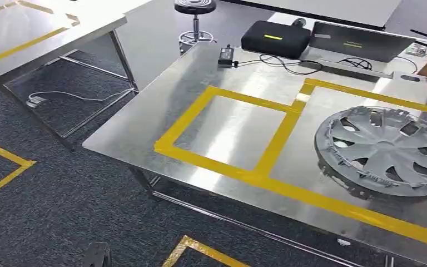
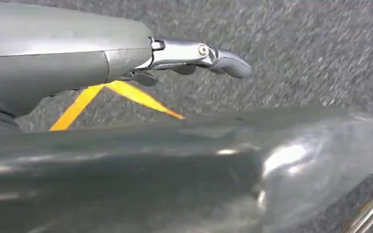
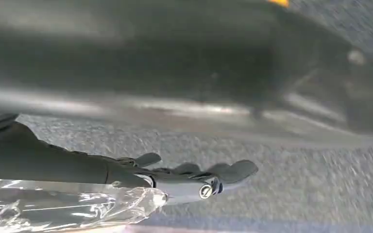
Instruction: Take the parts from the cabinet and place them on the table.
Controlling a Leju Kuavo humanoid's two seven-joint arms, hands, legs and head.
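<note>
Hubcap [image 1: 386,151] flat on tabletop [image 1: 144,119], far right, inside right-hand cell of yellow tape outline [image 1: 275,146]. Left-hand cell bare. Looks like one part already delivered; more presumably waiting in cabinet.

Left hand [image 2: 194,56] hanging over grey carpet [image 2: 296,53], fingers [image 2: 230,64] stretched out and lying loosely together, nothing between them. Right hand [image 3: 194,177] likewise over carpet, fingers [image 3: 238,170] extended, holding nothing; clear plastic wrap [image 3: 73,206] bunched around wrist cover.

Risks from here (judgement only):
- Hubcap lies close to right edge of head view, rim overlapping near tape line; a second part set down carelessly could knock it out of its cell.
- Near corner of tabletop juts toward walking path; a turn taken tight could clip it with arm or hip and shift everything on it.
- Loose white cable [image 1: 61,95] on carpet under left table [image 1: 44,28], plus black cable [image 1: 272,60] by black box [image 1: 276,38] at far side: snag hazards for a swinging hand.
- Plastic wrap at right wrist may slip forward and foul a grasp.
- Shiny steel surface offers little friction; a part released at a tilt could slide.
</note>
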